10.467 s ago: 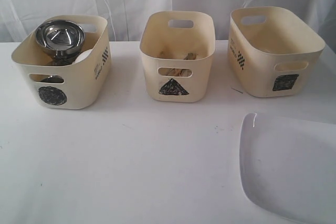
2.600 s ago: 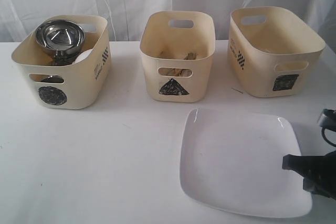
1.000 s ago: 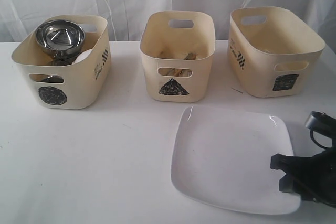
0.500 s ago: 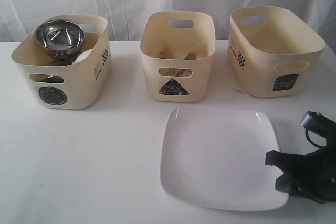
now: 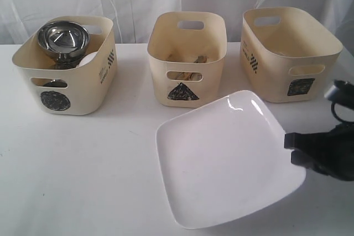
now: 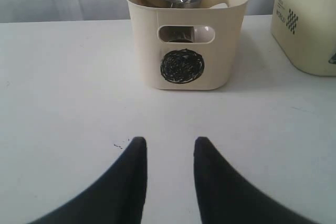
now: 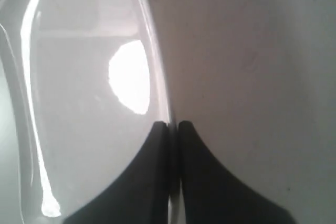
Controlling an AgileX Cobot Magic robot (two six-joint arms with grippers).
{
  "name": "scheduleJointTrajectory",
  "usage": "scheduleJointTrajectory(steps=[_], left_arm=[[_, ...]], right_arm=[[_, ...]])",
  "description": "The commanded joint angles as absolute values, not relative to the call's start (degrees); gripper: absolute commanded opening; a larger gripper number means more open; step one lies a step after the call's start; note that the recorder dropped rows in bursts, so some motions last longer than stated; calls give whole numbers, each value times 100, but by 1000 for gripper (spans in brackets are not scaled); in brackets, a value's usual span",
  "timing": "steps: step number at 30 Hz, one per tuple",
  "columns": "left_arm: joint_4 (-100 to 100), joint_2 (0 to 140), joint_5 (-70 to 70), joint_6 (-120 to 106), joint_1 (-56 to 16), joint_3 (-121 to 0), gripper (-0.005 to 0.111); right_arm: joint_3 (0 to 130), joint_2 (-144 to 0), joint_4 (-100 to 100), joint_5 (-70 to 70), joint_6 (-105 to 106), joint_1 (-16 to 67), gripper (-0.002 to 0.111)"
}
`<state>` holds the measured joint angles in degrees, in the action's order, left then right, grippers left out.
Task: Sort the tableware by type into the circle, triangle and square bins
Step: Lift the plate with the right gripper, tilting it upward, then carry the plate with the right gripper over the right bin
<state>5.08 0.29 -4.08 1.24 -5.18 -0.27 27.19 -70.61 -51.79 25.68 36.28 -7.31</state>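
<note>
- The right hand (image 5: 292, 148) was closed on the right edge of the large white square plate (image 5: 221, 158); in the right wrist view its two dark fingers pinched the thin rim between them (image 7: 172, 125), with the glossy plate (image 7: 89, 103) to one side.
- The plate was tilted, its face turned up towards the exterior camera, in front of the triangle bin (image 5: 160, 75) and the square bin (image 5: 271, 75). Whether its near corner touched the worktop (image 5: 83, 169) could not be told.
- The left hand (image 6: 169, 142) was open, with nothing between its parted fingers, above bare worktop and pointing at the circle bin (image 6: 231, 35).
- Three cream bins stood in a row at the back of the worktop: the circle bin (image 5: 83, 89) on the left, the triangle bin in the middle and the square bin on the right.
- A steel bowl (image 5: 62, 38) sat high in the circle bin, with a white bowl (image 5: 87, 59) partly visible beside it.
- Wooden chopsticks (image 5: 191, 59) lay in the triangle bin.
</note>
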Motion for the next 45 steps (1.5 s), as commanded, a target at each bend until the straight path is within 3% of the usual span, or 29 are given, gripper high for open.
scheduleJointTrajectory(steps=[1, 31, 45], left_arm=[[549, 0, -429, 121, -534, 0, 36], [549, 0, -429, 121, -534, 0, 36], [549, 0, -429, 121, -534, 0, 36]], right_arm=[[3027, -6757, -5072, 2532, 3791, -708, 0], [4518, -6679, -4568, 2582, 3680, -686, 0], [4558, -6679, -3689, 3164, 3378, -686, 0]])
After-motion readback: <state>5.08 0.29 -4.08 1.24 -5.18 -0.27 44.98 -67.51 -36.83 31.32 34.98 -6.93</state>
